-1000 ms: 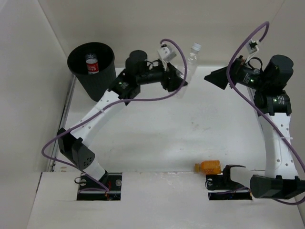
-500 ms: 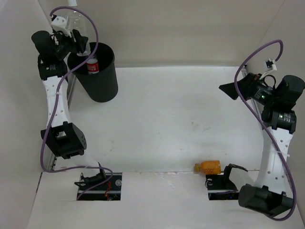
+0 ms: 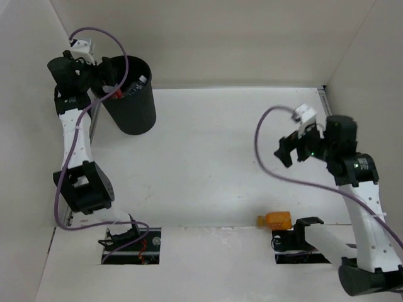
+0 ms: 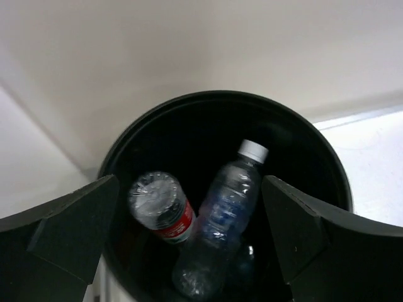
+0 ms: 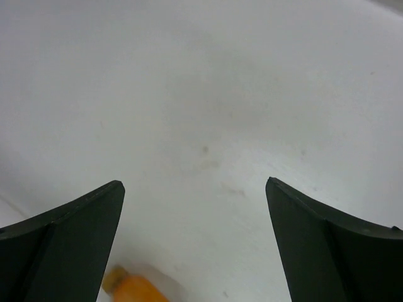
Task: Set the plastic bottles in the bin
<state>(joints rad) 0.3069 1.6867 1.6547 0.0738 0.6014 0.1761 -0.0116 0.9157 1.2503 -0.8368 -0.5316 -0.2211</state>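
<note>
The black bin [image 3: 133, 116] stands at the far left corner. My left gripper [image 3: 106, 80] hangs open over its left rim, holding nothing. In the left wrist view the open fingers frame the bin's mouth [image 4: 220, 98]; inside it lie a red-labelled plastic bottle [image 4: 162, 209] and a clear one with a white cap [image 4: 225, 217], whose cap [image 3: 143, 80] also shows from above. A stubby orange bottle [image 3: 278, 220] lies on the table near the right arm's base. My right gripper [image 3: 284, 151] is open above the table, with the orange bottle [image 5: 133, 290] at the lower left of its view.
White walls close in the table on the left, back and right. The bin stands against the left wall. The left arm's purple cable [image 3: 101, 31] loops above the bin. The right arm's cable [image 3: 264, 135] arcs over the table's middle right.
My left arm swung from the table's back middle to the bin with the white-capped bottle, then opened; the bottle now lies in the bin. My right arm came down and nearer, still open.
</note>
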